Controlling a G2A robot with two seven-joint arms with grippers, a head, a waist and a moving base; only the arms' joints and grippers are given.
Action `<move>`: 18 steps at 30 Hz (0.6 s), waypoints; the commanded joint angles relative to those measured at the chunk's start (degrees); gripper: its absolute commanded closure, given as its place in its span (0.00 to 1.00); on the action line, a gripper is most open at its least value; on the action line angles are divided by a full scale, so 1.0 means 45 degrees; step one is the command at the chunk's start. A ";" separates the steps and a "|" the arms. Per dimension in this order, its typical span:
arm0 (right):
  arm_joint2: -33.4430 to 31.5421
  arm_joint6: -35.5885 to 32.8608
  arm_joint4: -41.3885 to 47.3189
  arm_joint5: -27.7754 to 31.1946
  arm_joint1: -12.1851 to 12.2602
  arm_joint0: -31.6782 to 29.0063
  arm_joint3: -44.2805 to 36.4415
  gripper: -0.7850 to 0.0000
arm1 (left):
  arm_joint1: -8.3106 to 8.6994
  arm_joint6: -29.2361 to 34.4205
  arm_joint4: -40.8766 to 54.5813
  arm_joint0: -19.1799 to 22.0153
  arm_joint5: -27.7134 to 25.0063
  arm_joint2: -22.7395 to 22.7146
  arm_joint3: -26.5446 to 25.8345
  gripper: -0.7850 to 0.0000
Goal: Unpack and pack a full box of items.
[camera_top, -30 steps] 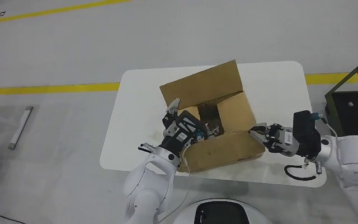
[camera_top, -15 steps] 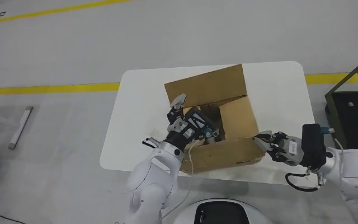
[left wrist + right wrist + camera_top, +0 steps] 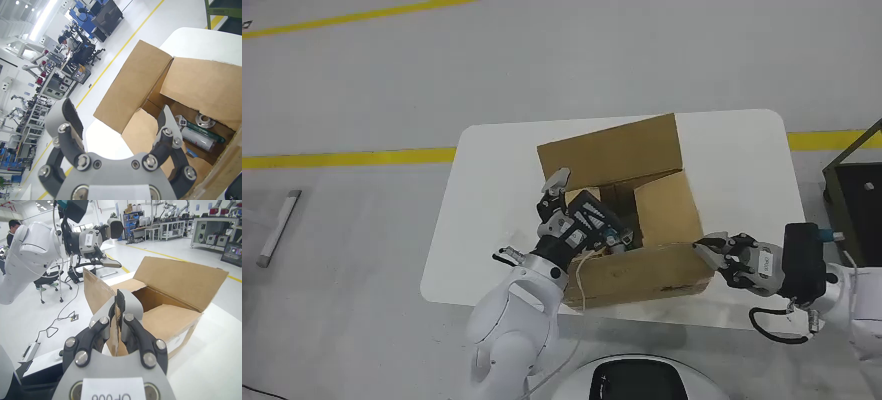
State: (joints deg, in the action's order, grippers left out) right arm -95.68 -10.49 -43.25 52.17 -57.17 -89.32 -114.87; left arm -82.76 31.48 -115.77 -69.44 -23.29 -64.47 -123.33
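White tabletop (image 3: 482,190) carries the brown cardboard box (image 3: 610,155) centrally; my right gripper (image 3: 118,303) pinches its near flap (image 3: 642,272), left gripper (image 3: 115,109) spread above the opening's left edge, so I'd hold that flap outward and descend straight.

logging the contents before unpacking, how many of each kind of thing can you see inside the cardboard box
wrench: 1
metal flange: 1
white cylinder: 1
blue item, mostly hidden: 1
total: 4 in sight; the flaps of the cardboard box hide the rest
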 commanded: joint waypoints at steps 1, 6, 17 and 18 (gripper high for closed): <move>-0.0078 0.0910 -0.0807 0.0092 -0.0050 -0.0041 -0.0100 1.00 | 0.0009 -0.0009 0.0003 -0.0044 0.0001 -0.0005 -0.0044 0.00; -0.0164 0.3055 -0.3152 0.0326 -0.0167 -0.0259 -0.0193 1.00 | 0.0026 -0.0016 0.0012 -0.0114 0.0006 -0.0010 -0.0148 0.00; 0.0121 0.7336 -0.7388 0.0064 -0.0303 -0.0792 -0.0010 1.00 | 0.0071 0.0104 0.0243 -0.0197 -0.0679 0.0215 -0.0255 0.00; 0.0153 0.7568 -0.7588 0.0012 -0.0305 -0.0834 0.0036 1.00 | 0.0075 0.0163 0.0298 -0.0197 -0.0815 0.0246 -0.0270 0.00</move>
State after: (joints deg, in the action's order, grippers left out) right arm -95.16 22.25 -76.23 52.51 -58.53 -92.85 -114.95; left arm -82.45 31.92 -114.76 -70.32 -26.14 -63.57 -124.48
